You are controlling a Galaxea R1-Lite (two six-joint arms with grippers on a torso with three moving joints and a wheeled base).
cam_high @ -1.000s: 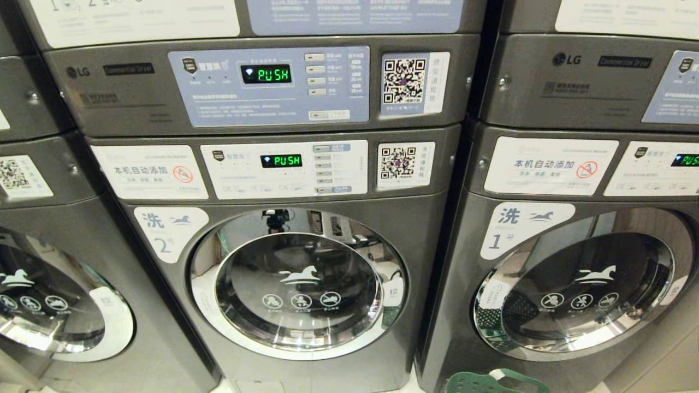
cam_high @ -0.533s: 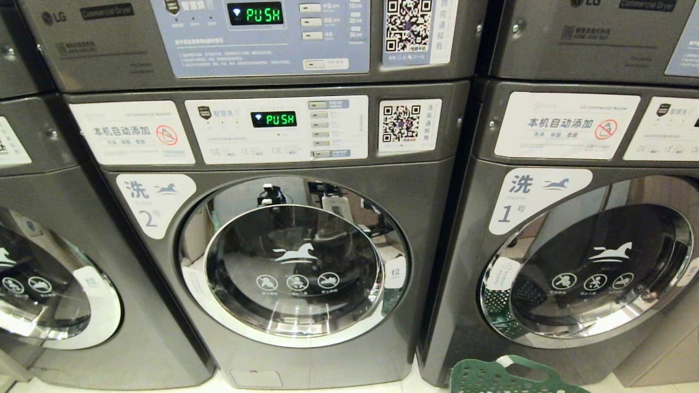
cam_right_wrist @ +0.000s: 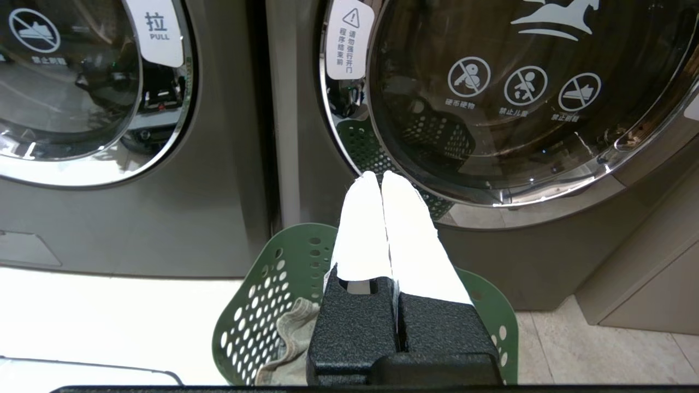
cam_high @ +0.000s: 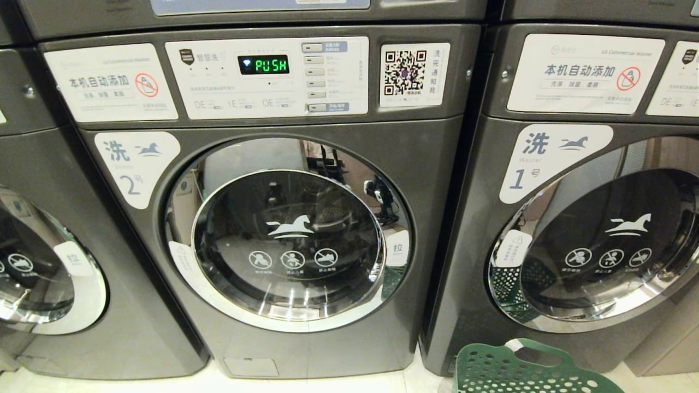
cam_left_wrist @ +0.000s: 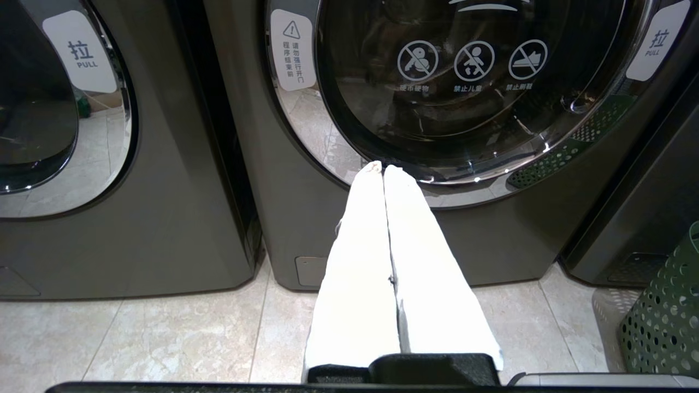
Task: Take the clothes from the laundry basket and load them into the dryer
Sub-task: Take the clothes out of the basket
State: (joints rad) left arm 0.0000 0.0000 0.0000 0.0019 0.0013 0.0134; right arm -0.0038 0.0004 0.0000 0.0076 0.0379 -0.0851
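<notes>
Steel-grey machines [cam_high: 306, 349] stand in a row of three, each with a round, chrome-ringed door [cam_high: 289, 240] of dark glossy glass, all shut, on a pale tiled floor [cam_left_wrist: 164, 338]. Near the right-hand machine sits one laundry basket [cam_high: 491, 371], green plastic with round-holed walls and a smooth rim with a handle, holding the clothes [cam_right_wrist: 289, 333], a soft crumpled grey fabric. The left tool [cam_left_wrist: 382, 168] and right tool [cam_right_wrist: 379, 177], each with two white tapering fingers, are clenched on nothing, the right above the basket.
</notes>
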